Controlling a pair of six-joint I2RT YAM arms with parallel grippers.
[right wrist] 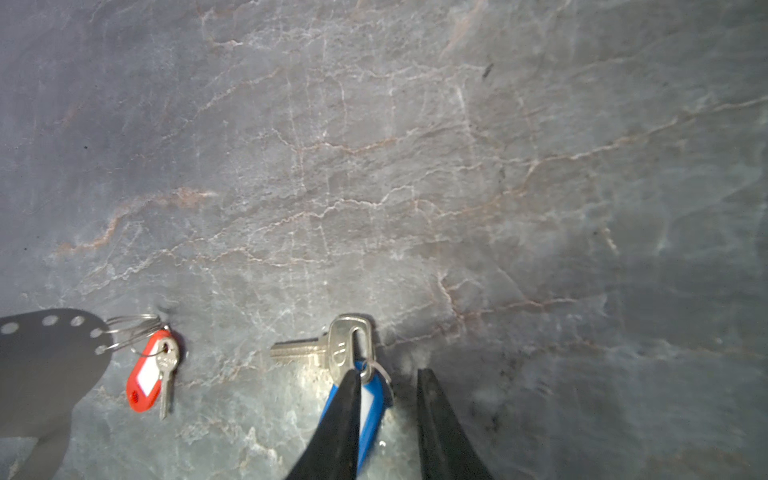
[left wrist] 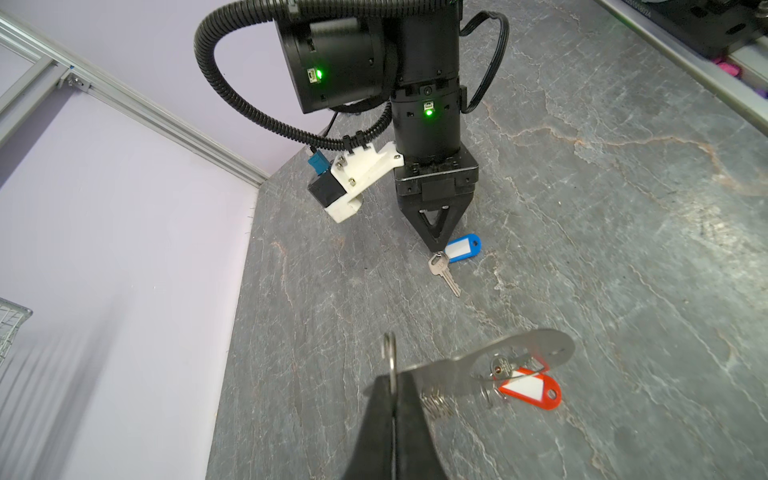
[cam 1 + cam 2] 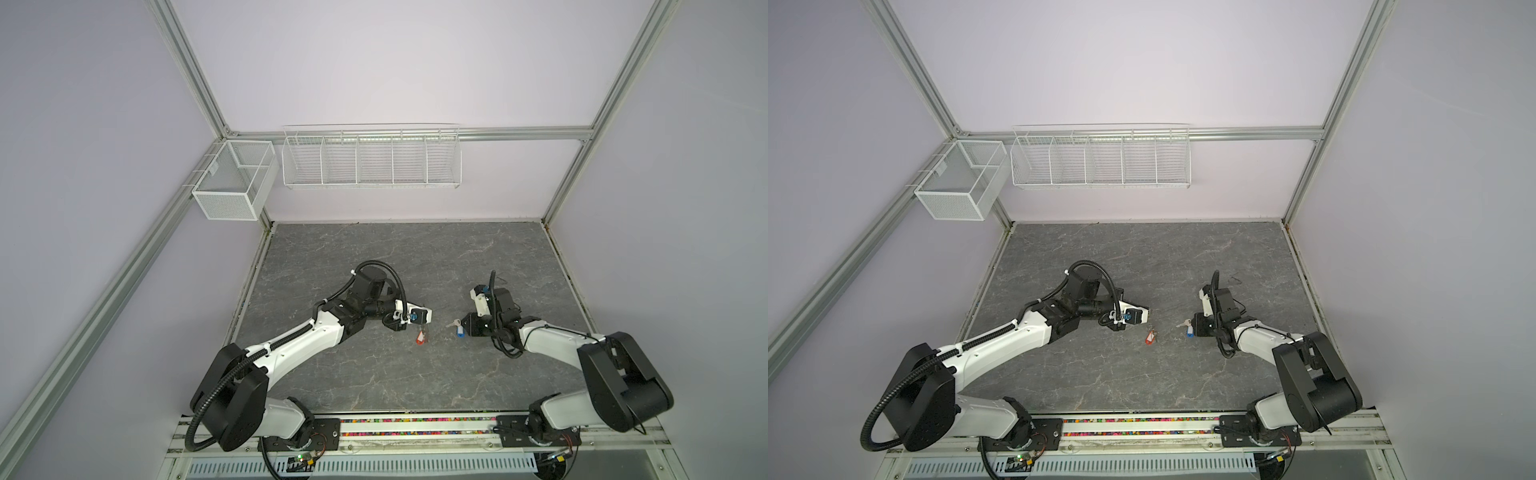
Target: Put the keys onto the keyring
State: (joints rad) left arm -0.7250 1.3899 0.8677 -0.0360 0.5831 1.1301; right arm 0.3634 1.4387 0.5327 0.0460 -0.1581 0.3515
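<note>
Right pincer (image 1: 386, 371) stands over the blue-tagged key (image 1: 348, 345) with its jaws partly open and nothing gripped; 1 finger (image 1: 338, 428) lies across the blue tag (image 1: 370, 415), the other rests against bare surface (image 1: 374, 166) just beside it, and the small split ring (image 1: 374, 368) joining key to tag sits in the gap. Left pincer (image 2: 392, 380) is clamped tight on 1 end of the keyring (image 2: 536, 347), holding the flat plate out sideways; the red-tagged key (image 1: 167, 365) hangs from the wire loops (image 1: 133, 326) at its far end, so 1 of 2 keys looks done, while the blue one lies flat on the surface, apart from the plate.

Risks, as I judge them: the finger on top of the tag may pin it down instead of sliding beside it, so a squeeze could catch only the thin ring, or nothing; the key lies flat on a hard surface, and fingertips could skate over it and shove it away; if only the tag is caught, the key will dangle and swing, making its hole hard to line up with a loop; the loops are thin, springy and crowded by the red-tagged key, so threading may snag there; the plate, held by 1 end only, could twist in its grip if the right arm pushes on it.
</note>
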